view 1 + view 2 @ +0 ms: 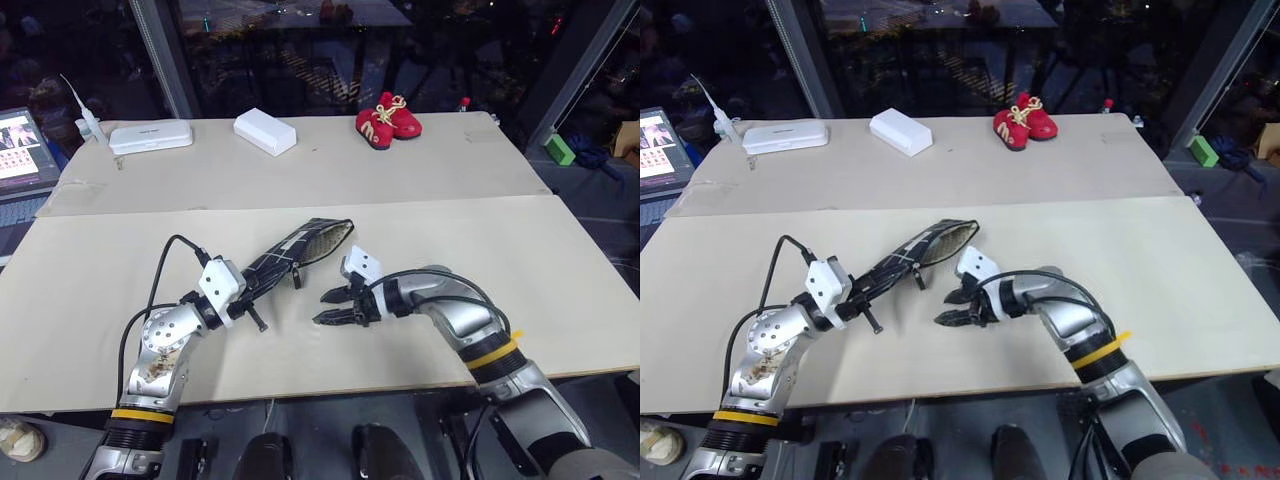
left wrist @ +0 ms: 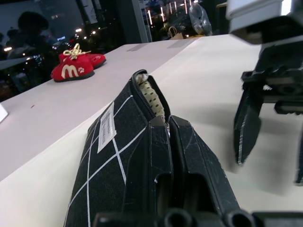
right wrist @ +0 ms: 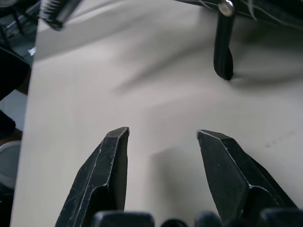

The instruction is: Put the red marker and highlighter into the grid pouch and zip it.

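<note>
Near the front middle of the table [image 1: 560,260] the grid pouch [image 1: 295,252] is held off the surface, slanting up toward the far right. It is black fabric crossed by thin white lines, with a small white label [image 2: 107,126]; its far end gapes, showing a pale dotted lining, and a black pull cord [image 3: 223,47] dangles from it. The tabletop is pale beige board. At its far edge sit two white boxes [image 1: 265,131] and red baby shoes [image 1: 388,120], dark windows behind. The left gripper [image 1: 262,290] is clamped on the pouch's near end. The right gripper [image 1: 335,306], beside the pouch, points left with fingers apart and nothing between them.
</note>
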